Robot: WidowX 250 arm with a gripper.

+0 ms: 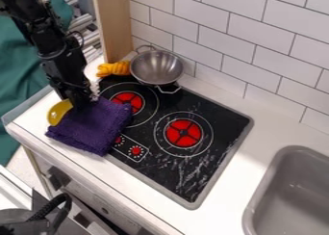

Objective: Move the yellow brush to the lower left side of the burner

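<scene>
Brush [114, 69] — just beside purple cloth

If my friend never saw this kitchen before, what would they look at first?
Probably the bright red burners on the black stovetop. Next might be the purple cloth lying over the stovetop's edge at the picture's left, with the black gripper right at it. The shiny metal pot by the wall, with an orange-yellow thing beside it, could catch their eye too.
</scene>
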